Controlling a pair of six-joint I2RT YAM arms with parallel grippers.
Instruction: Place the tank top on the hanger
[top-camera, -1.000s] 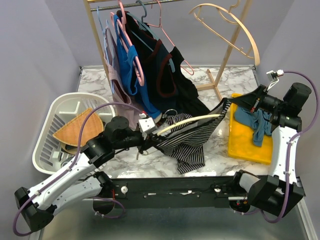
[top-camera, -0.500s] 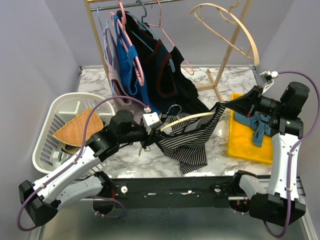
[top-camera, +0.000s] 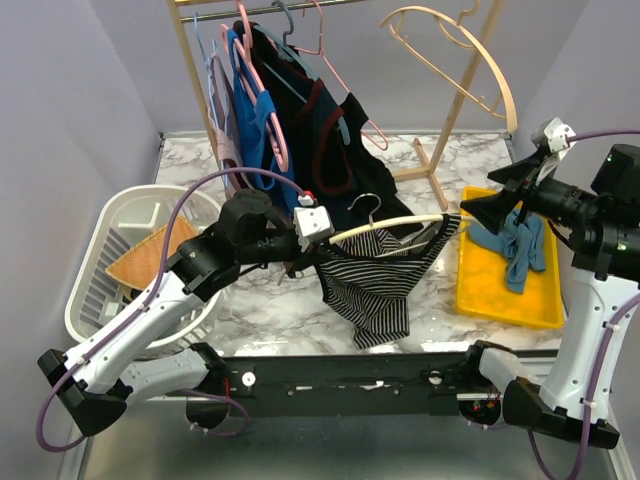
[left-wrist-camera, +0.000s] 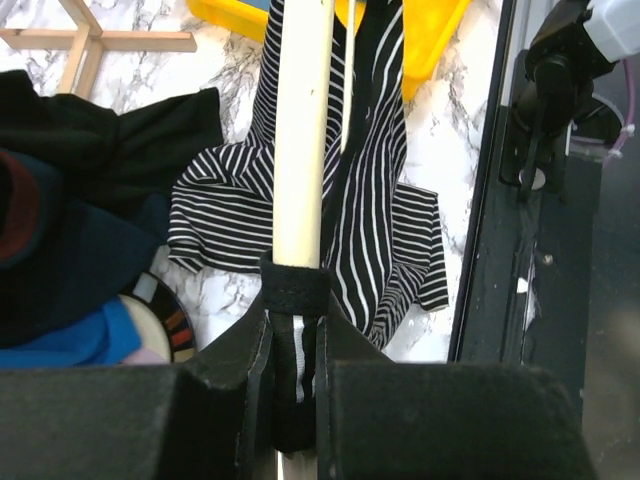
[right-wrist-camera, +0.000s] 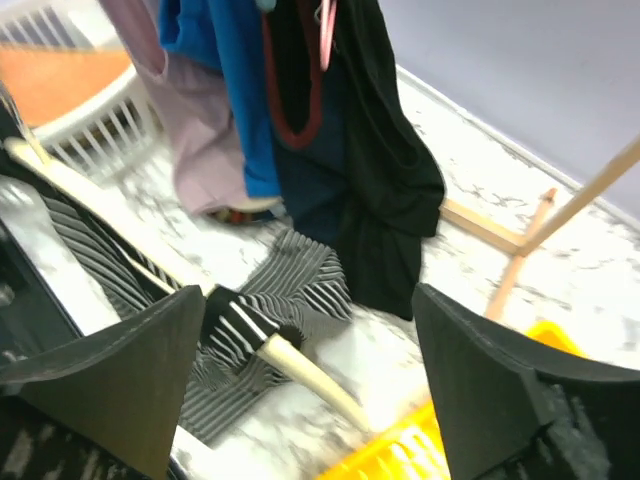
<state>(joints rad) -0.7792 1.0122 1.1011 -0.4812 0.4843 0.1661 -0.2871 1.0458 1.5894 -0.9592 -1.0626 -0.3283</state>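
Basket (top-camera: 88, 300): white, at 9 o'clock on the table (top-camera: 435, 300); an orange-brown item lies inside.
Left gripper (top-camera: 318, 240): fingers (left-wrist-camera: 235, 370) pinch the cream bar of the hanger, with striped fabric and black edging gathered at the grip.
Rack garments (top-camera: 300, 120): blue, pink and black pieces hang at 12 o'clock.
Hanger (top-camera: 400, 222): held above mid-table, bar running toward 3 o'clock, metal hook pointing to 12 o'clock.
Tank top (top-camera: 375, 285): draped over the hanger bar, body hanging toward 6 o'clock.
Right gripper (top-camera: 485, 192): fingers spread wide, holding nothing, near the hanger's 3 o'clock tip but apart from it.
Tray (top-camera: 490, 292): yellow, at 3 o'clock; a blue cloth (top-camera: 520, 250) lies in it.
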